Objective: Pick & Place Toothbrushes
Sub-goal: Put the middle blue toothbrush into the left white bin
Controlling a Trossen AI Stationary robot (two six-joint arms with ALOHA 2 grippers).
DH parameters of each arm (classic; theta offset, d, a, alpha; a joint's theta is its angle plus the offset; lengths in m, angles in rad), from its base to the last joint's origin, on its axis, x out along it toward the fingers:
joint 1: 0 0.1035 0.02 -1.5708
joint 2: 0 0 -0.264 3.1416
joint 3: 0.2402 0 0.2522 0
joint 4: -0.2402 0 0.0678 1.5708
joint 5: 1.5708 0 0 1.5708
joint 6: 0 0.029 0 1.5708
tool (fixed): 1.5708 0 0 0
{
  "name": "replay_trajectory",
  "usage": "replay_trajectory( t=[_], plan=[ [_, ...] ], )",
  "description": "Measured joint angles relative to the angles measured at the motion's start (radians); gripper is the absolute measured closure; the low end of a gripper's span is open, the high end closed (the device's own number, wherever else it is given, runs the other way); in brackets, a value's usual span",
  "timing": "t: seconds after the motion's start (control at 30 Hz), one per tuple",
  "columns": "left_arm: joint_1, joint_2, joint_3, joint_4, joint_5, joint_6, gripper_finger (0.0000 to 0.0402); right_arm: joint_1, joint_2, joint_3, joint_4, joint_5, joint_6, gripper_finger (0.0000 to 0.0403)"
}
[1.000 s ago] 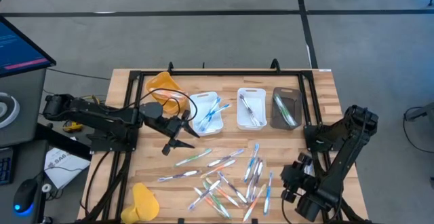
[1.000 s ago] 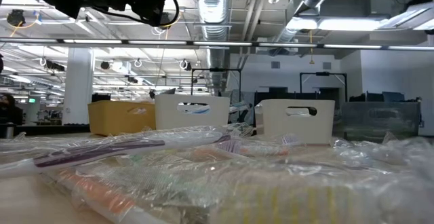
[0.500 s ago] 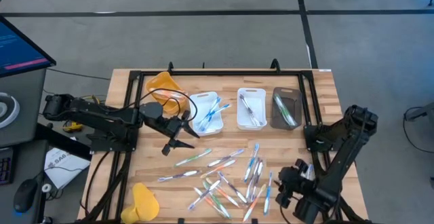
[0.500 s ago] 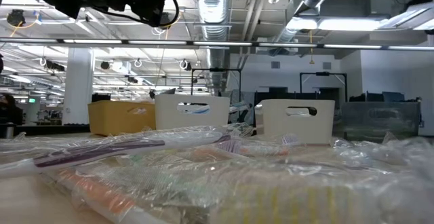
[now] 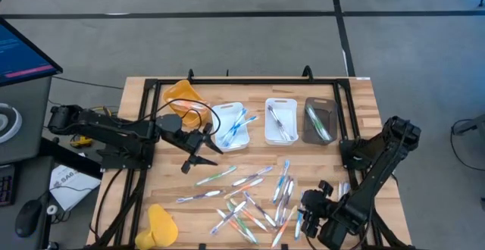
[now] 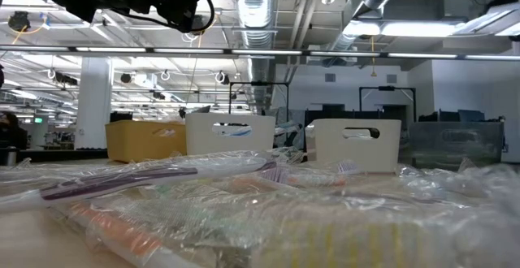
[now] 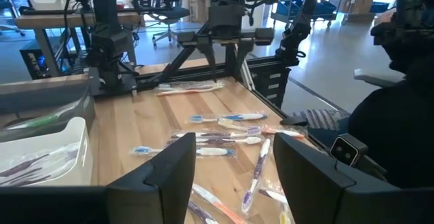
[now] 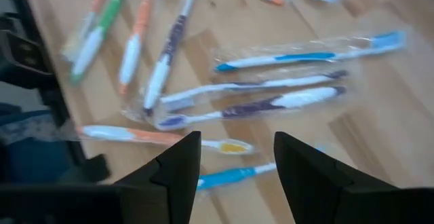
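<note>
Right gripper (image 5: 307, 214) low at bottom right of high view, over right edge of loose toothbrushes (image 5: 250, 197). Fingers (image 8: 178, 170) partly open, nothing between them, blue-handled toothbrush (image 8: 234, 176) showing in gap. Left gripper (image 5: 191, 161) hangs left of centre, above pile's upper-left edge, fingers (image 7: 169, 170) parted, empty. Toothbrushes scattered across lower middle of table (image 5: 356, 106). More lie in white tray (image 5: 231, 126), second white tray (image 5: 281, 120) and dark tray (image 5: 320, 120) along upper centre.

A wooden table (image 5: 364, 106) is seen from above. Along its upper part, a yellow tray (image 5: 183, 95), two white trays (image 5: 224, 110) (image 5: 281, 104) and a dark tray (image 5: 320, 104) are lined up. A yellow object (image 5: 161, 224) lies lower left.
</note>
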Motion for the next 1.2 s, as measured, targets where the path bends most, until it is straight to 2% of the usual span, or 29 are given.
replay_trajectory(
  t=[0.23, 0.7, 1.2],
  plan=[
    [0.000, 0.000, 0.000, -0.002, 0.000, 0.000, 0.0211, -0.030, 0.000, 0.000, 0.077, -0.005, -0.073, 0.0219],
    [0.000, 0.000, 0.000, -0.003, 0.001, 0.000, 0.0211, -0.036, 0.000, 0.000, 0.117, -0.013, -0.068, 0.0226],
    [-0.005, 0.000, 0.000, -0.006, 0.005, 0.000, 0.0211, -0.046, 0.000, 0.000, 0.109, -0.141, -0.061, 0.0254]
  ],
)
